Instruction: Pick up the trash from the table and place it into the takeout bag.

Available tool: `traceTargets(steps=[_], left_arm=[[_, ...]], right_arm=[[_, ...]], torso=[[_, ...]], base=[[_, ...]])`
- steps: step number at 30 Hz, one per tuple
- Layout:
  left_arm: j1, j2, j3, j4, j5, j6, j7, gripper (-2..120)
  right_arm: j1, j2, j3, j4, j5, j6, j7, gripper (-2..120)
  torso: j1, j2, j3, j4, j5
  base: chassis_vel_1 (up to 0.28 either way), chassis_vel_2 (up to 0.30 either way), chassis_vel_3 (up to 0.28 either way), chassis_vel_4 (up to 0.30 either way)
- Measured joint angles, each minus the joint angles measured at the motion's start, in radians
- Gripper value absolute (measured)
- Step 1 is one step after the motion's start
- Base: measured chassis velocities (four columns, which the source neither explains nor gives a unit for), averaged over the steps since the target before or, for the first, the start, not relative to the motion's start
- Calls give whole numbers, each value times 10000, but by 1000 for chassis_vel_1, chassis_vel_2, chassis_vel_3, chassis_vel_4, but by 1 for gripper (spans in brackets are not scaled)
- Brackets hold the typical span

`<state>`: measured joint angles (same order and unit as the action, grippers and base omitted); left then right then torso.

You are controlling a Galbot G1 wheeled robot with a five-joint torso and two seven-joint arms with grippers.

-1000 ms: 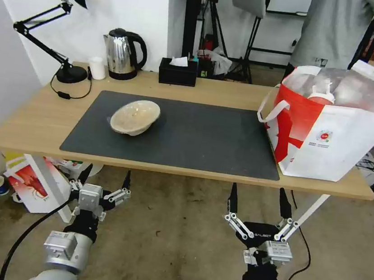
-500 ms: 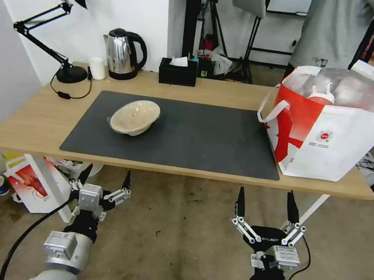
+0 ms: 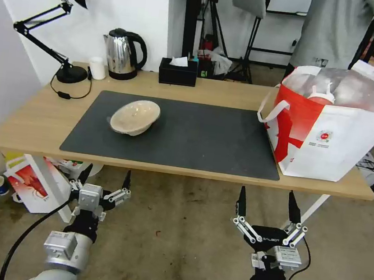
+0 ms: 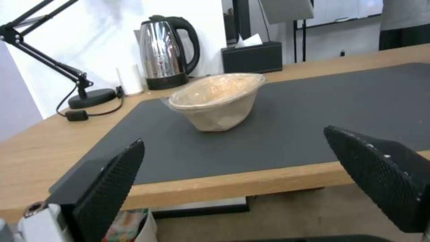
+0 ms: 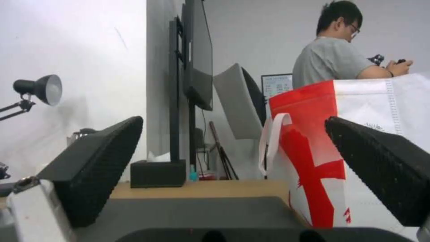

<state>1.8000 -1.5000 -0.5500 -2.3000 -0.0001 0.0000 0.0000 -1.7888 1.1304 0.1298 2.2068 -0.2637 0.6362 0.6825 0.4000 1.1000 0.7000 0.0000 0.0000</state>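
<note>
Shallow beige bowl (image 3: 135, 116), round and matte, sits on the table's (image 3: 25, 124) dark mat. Left gripper (image 3: 105, 179) and right gripper (image 3: 267, 204), fingers spread, are held in front of the near edge.

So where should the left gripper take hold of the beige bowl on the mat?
Probably the near rim of the beige bowl, from the table's front edge: it sits tilted, rim overhanging a narrow base. The open left gripper is held in front of that edge, nearly in line.
</note>
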Motion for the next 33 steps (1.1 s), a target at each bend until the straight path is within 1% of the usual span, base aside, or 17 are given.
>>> traceTargets(steps=[33], left_arm=[[0, 0, 0, 0, 0, 0, 0, 100]], right_arm=[[3, 4, -9, 1, -6, -34, 8, 100]], torso=[[0, 0, 0, 0, 0]], base=[[0, 0, 0, 0]])
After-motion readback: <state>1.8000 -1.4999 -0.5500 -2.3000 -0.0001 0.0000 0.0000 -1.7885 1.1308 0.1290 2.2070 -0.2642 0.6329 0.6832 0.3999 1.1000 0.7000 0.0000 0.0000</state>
